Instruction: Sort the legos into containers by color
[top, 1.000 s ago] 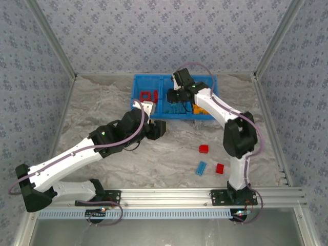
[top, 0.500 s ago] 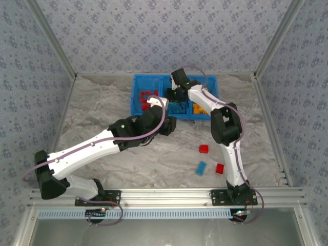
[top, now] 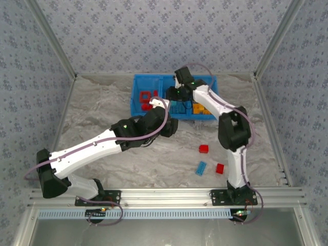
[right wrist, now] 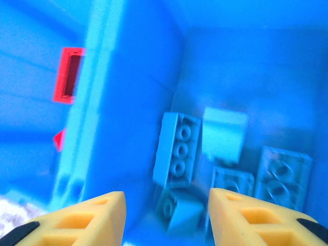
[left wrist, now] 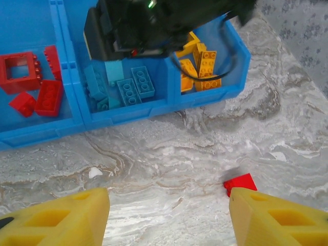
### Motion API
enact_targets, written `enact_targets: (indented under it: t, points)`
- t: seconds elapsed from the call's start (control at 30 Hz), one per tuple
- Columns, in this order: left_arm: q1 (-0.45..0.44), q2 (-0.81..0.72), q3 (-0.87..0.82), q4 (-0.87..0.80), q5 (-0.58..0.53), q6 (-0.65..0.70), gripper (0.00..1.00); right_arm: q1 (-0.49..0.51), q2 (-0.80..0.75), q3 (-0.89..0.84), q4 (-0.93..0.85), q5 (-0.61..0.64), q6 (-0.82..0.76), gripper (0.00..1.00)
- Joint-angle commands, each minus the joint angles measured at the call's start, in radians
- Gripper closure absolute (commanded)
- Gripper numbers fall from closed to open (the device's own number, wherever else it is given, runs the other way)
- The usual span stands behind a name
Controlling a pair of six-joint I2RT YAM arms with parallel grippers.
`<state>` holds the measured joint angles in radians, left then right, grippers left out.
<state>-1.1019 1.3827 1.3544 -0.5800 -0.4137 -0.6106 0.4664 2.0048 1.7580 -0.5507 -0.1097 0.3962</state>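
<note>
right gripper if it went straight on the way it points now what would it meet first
The right gripper would probably meet the small light blue brick between its fingers, in the tray's middle compartment; depth is unclear.

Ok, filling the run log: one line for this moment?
right pincer: open above blue legos | left pincer: open, empty | three unsorted legos

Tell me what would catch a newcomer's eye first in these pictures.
A bright blue tray at the far side stands out, its three compartments holding red bricks, light blue bricks and yellow bricks. The right arm's fingers hang open over the middle compartment. Three loose bricks, two red and one blue, lie on the marbled table at right.
</note>
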Motion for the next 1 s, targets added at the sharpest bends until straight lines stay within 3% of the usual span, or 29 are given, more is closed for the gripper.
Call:
enact_targets:
  t: [0.0,0.2,0.47,0.67,0.97]
  points:
    - [-0.005,0.049,0.051,-0.036,0.086,-0.01,0.33,0.001,-0.278,-0.123,-0.043,0.155,0.01,0.51]
    - [-0.007,0.184,0.056,0.034,0.238,-0.123,0.3,-0.014,-0.737,-0.41,-0.273,0.333,0.106,0.43]
    - [-0.026,0.499,0.256,-0.022,0.35,-0.183,0.25,-0.018,-1.152,-0.62,-0.576,0.339,0.292,0.4]
    - [-0.037,0.713,0.412,-0.046,0.463,-0.234,0.22,-0.014,-1.288,-0.662,-0.669,0.337,0.375,0.41]
    - [-0.046,0.934,0.703,-0.288,0.412,-0.265,0.18,-0.012,-1.307,-0.661,-0.684,0.35,0.355,0.42]
